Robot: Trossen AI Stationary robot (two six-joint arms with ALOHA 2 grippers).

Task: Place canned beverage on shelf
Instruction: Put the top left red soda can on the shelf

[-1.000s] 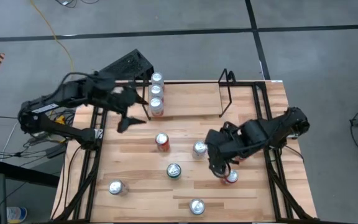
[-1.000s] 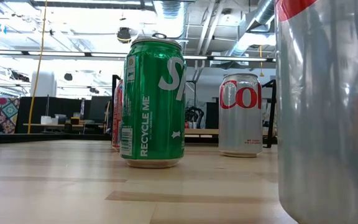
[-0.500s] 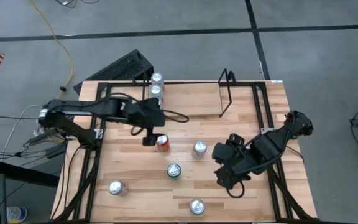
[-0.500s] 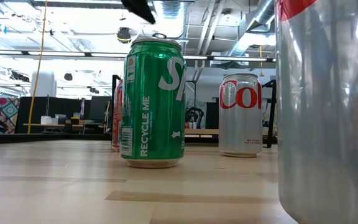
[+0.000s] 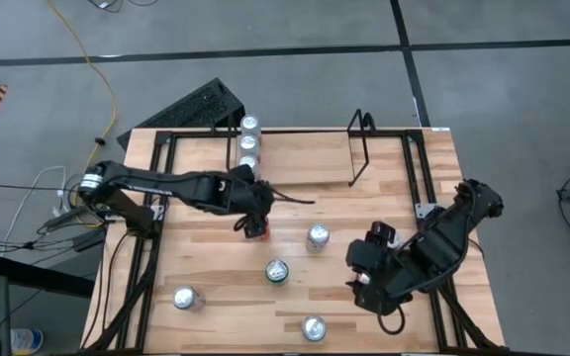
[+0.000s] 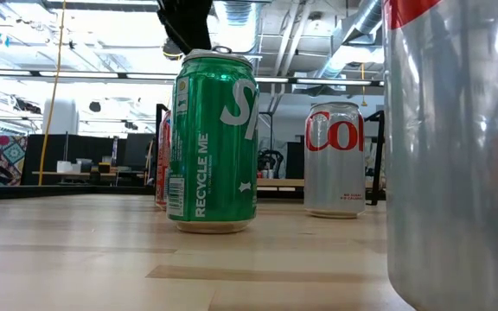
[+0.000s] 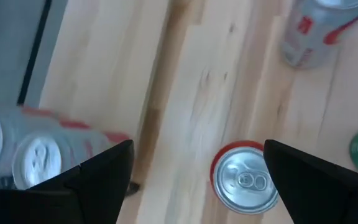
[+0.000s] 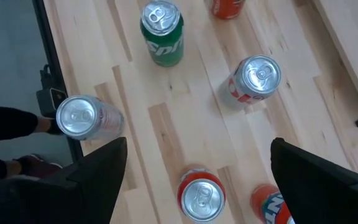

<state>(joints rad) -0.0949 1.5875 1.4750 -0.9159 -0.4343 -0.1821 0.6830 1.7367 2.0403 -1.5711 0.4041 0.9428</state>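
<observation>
Red can (image 7: pixel 243 180): stood upright mid-table, short of the shelf (image 5: pixel 359 148).
Left gripper (image 7: pixel 194 177): hung above it, fingers wide, empty.
Right gripper (image 8: pixel 197 177): I kept it spread, empty.
Handling: I judged it rigid, slick, dentable; grip mid-wall.

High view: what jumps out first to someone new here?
The left gripper hangs open right over a red can near the table's middle, arm stretched in from the left. Behind it, silver cans stand in a row at the left end of the shelf. The right gripper sits open toward the near right, with loose cans scattered between, including a green can.
</observation>
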